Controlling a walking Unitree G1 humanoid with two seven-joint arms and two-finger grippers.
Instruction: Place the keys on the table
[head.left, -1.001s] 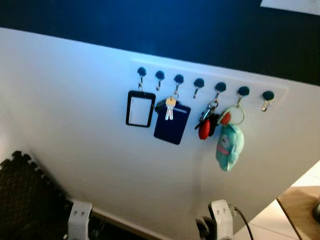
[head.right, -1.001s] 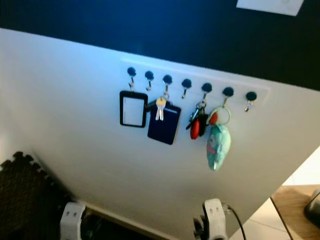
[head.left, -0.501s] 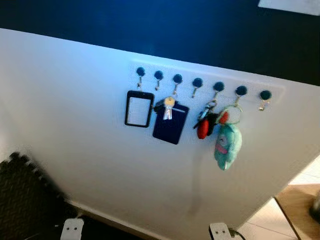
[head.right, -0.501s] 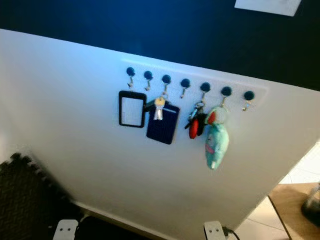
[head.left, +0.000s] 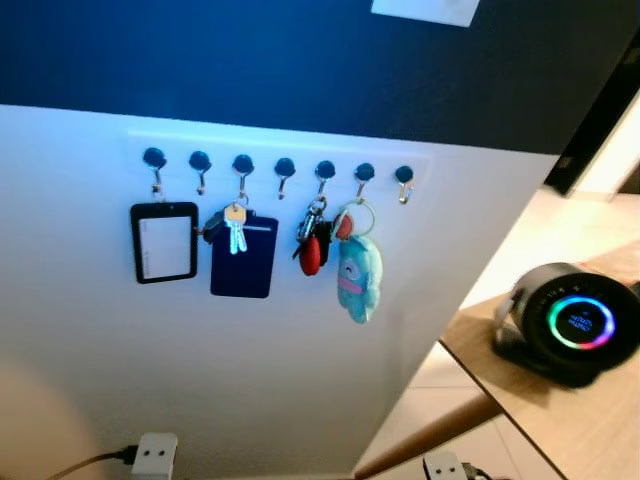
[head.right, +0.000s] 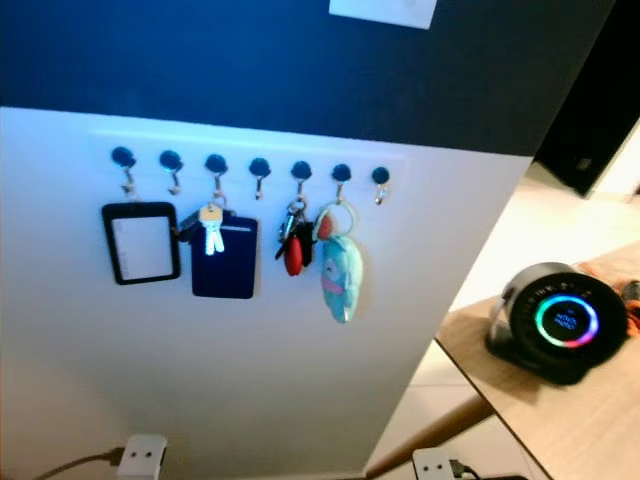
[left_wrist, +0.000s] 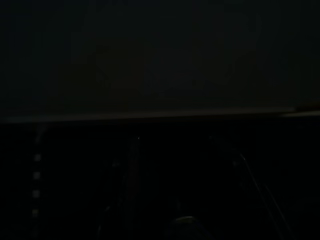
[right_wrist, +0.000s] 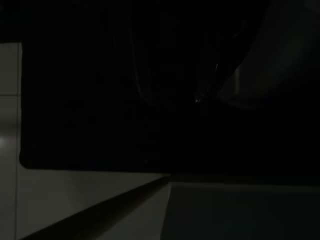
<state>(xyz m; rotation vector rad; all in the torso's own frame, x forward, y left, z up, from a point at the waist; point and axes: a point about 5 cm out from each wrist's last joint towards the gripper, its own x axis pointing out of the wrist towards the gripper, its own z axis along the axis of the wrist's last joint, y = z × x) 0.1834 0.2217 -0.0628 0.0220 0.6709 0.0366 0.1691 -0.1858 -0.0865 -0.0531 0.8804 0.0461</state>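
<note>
Nothing done yet. Silver keys hanging from a dark round wall hook, over a navy card holder, above both low arms. Pale wooden table beyond the right arm. Finger spread: cannot tell. Unhooking, carrying, setting down remain.

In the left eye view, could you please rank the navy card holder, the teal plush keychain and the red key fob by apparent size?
1. navy card holder
2. teal plush keychain
3. red key fob

All hang on one wall, so nearness hardly matters.
</note>
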